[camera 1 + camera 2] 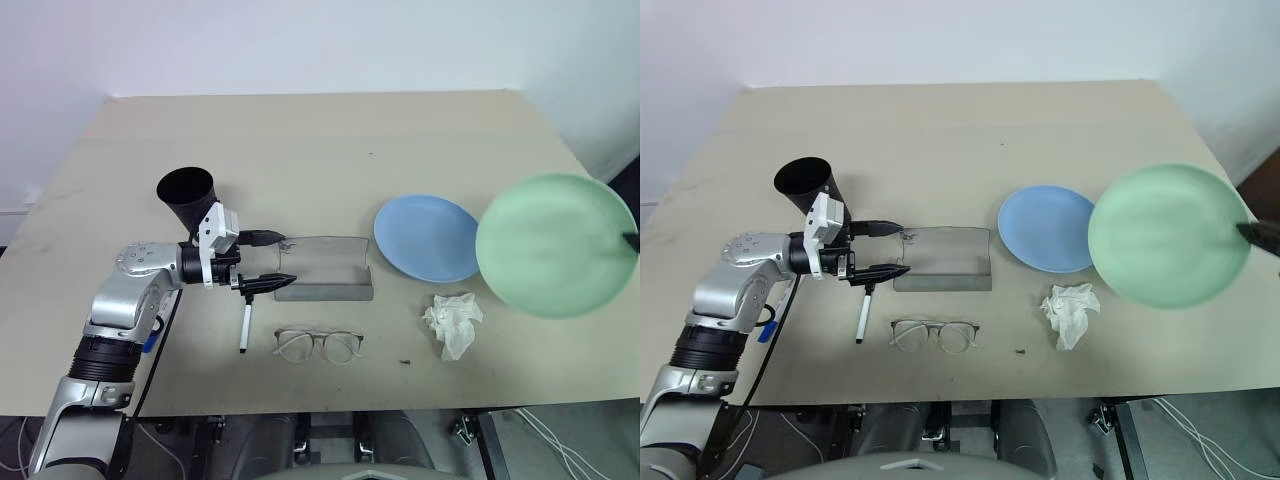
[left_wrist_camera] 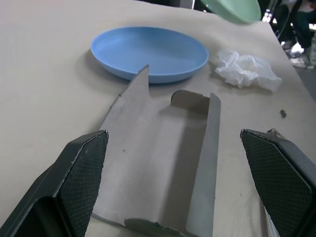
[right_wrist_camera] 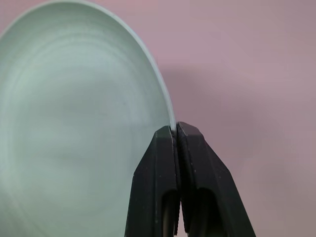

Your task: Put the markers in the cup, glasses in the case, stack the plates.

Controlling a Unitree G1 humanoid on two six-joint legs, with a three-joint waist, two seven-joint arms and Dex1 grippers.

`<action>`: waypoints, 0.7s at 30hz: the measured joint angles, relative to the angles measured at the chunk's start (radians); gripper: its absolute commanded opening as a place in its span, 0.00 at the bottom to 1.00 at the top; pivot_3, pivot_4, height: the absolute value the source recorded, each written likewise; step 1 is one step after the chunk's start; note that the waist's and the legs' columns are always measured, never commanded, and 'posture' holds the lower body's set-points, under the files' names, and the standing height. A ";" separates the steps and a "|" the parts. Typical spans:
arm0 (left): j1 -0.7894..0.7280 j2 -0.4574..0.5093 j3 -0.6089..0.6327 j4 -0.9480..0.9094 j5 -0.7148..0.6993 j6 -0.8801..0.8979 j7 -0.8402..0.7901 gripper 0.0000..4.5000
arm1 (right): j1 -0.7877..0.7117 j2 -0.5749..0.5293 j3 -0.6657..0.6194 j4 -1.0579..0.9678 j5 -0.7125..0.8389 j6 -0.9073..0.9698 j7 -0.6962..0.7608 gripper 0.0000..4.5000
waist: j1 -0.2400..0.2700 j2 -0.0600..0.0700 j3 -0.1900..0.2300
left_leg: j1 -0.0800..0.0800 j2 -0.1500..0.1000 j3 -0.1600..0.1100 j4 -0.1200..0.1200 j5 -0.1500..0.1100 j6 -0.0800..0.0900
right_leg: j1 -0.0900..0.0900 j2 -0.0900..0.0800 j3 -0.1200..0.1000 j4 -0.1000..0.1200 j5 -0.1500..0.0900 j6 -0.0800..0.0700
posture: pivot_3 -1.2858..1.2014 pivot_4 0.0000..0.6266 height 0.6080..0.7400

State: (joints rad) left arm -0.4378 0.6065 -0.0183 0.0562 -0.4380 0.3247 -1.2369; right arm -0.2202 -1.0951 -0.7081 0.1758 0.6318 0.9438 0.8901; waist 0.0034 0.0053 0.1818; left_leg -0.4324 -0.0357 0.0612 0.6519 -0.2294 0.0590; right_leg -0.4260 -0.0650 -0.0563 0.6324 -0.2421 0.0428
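The mint green plate (image 1: 556,245) is held clear of the table (image 1: 330,140), pinched at its rim by the right gripper (image 3: 176,129), whose fingers are clamped together on it. The light blue plate (image 1: 427,237) lies flat just beside it. The left gripper (image 1: 279,261) is held with its fingers spread wide at the open grey case (image 1: 325,272). The glasses (image 1: 318,345) and a black-capped marker (image 1: 244,328) lie near the case; the black cup (image 1: 188,195) is seen behind the left gripper. A crumpled tissue (image 1: 453,322) rests near the blue plate.
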 measured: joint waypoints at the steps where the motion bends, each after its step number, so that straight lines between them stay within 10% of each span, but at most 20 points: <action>1: 0.000 0.001 0.000 -0.001 0.000 0.001 0.001 1.00 | -0.050 0.005 0.034 -0.004 0.003 0.009 -0.019 0.01 | 0.001 0.000 0.000 | 0.000 0.000 0.000 0.000 0.000 0.000 | 0.000 0.000 0.000 0.000 0.000 0.000 | 0.52 0.24 1.00; 9: 0.031 0.011 0.008 -0.043 -0.009 0.013 0.032 1.00 | -0.375 0.086 0.303 0.122 -0.082 -0.028 -0.157 0.01 | 0.010 0.000 0.000 | -0.006 0.000 0.001 0.000 0.000 -0.001 | -0.004 0.000 0.000 -0.002 0.000 0.000 | 0.52 0.24 1.00; 21: 0.081 0.024 0.034 -0.099 -0.021 0.034 0.084 1.00 | -0.485 0.183 0.567 0.233 -0.230 -0.031 -0.176 0.01 | 0.008 0.000 0.000 | -0.011 0.000 0.002 0.000 0.000 0.000 | -0.010 -0.001 0.000 -0.001 0.002 0.003 | 0.52 0.24 1.00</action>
State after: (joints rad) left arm -0.3569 0.6303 0.0156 -0.0425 -0.4593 0.3590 -1.1526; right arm -0.7055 -0.9124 -0.1407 0.4088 0.4018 0.9131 0.7143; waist 0.0113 0.0057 0.1817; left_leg -0.4431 -0.0358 0.0629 0.6518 -0.2294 0.0591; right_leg -0.4358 -0.0657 -0.0560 0.6317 -0.2398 0.0455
